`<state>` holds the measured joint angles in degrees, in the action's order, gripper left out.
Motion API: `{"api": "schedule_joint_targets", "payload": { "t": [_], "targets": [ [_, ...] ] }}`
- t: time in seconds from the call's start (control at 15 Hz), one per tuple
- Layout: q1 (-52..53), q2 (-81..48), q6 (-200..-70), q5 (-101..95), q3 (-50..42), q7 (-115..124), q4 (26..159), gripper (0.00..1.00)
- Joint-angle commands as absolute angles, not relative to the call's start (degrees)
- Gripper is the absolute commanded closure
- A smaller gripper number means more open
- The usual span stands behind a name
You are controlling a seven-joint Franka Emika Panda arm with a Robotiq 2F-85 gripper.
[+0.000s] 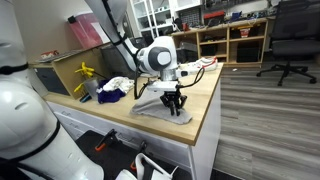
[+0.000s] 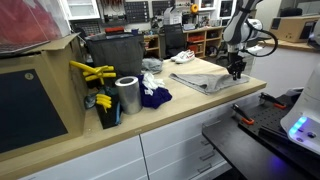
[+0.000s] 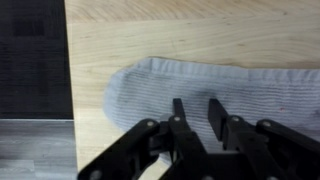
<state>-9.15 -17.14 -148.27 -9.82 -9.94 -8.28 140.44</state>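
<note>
One arm (image 1: 128, 45) reaches down from above the tabletop (image 1: 203, 100). Its white round wrist joint (image 1: 156, 56) is bent so that the black tool (image 1: 175, 102) points straight down. In an exterior view the arm stands at the far end of the tabletop (image 2: 190, 102), with the tool (image 2: 237, 70) hanging close to that end's edge.

The tool is low over a grey cloth (image 1: 150, 108) that lies on the wood. From these exterior views I cannot tell whether the fingertips touch the fabric. The grey cloth is spread out under the tool, well apart from the clutter at the other end.

The wrist view looks down past the tool (image 3: 196, 106) onto a hemmed corner of the grey cloth and the bare tabletop (image 3: 150, 30) around it. The two fingers (image 3: 179, 108) stand a little apart, and grey fabric shows in the gap. Nothing looks pinched between them.

A dark blue cloth (image 2: 156, 97), a shiny metal cylinder (image 2: 127, 95) and a yellow tool handle (image 2: 90, 71) sit at the other end. A black office chair (image 1: 287, 40) stands on the floor beyond.

Lettering anywhere in these views is too small or blurred to read.
</note>
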Motion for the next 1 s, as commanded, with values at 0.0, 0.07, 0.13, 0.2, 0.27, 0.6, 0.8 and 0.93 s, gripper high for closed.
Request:
{"api": "schedule_joint_targets", "payload": {
  "t": [0.0,0.07,0.13,0.2,0.27,0.6,0.8,0.93],
  "targets": [
    [-7.89,-11.23,-148.03,-8.90,-7.33,-9.03,144.94,0.36],
    [-7.47,-10.71,-148.06,-8.48,-6.31,-9.27,145.36,0.29],
    [-6.94,-10.28,-147.81,-8.11,-5.24,-9.58,145.67,0.22],
    [-6.26,-10.28,-147.94,-7.76,-4.06,-9.67,145.88,0.14],
    [-5.54,-10.22,-147.80,-7.58,-3.04,-9.64,145.96,0.07],
    [-1.96,-12.81,-146.65,-6.45,2.44,-12.02,144.72,0.00],
    [-0.18,-13.35,-145.67,-5.20,5.55,-14.22,144.51,0.00],
    [0.76,-13.52,-144.67,-4.62,7.09,-15.40,144.28,0.00]
  ]
}}
